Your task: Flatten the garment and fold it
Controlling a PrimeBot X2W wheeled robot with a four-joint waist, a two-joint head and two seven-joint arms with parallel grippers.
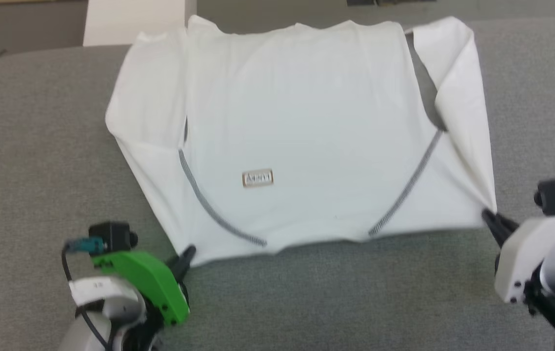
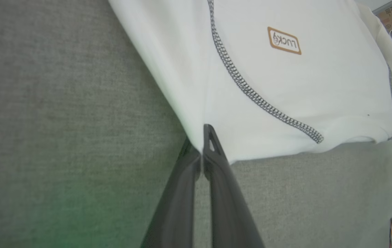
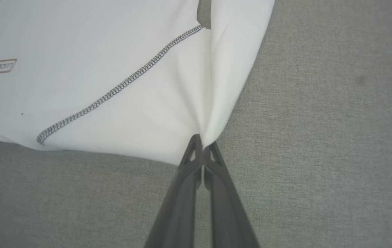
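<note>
The white garment (image 1: 302, 126) lies spread on the grey surface, its tan patch (image 1: 257, 178) and two dark zigzag seams facing up, both sleeves folded in along the sides. My left gripper (image 1: 187, 254) is shut on the garment's near left corner (image 2: 199, 137). My right gripper (image 1: 488, 217) is shut on the near right corner, where the cloth (image 3: 203, 136) bunches into a pleat between the fingers. In the left wrist view the patch (image 2: 284, 40) reads "LUCKY"; the same patch (image 3: 3, 66) sits far left in the right wrist view.
A grey fabric surface (image 1: 38, 146) carries the garment, with bare cloth on both sides and along the near edge. A rigid white box (image 1: 133, 22) stands behind the garment's far left corner. Beyond it lies grey floor.
</note>
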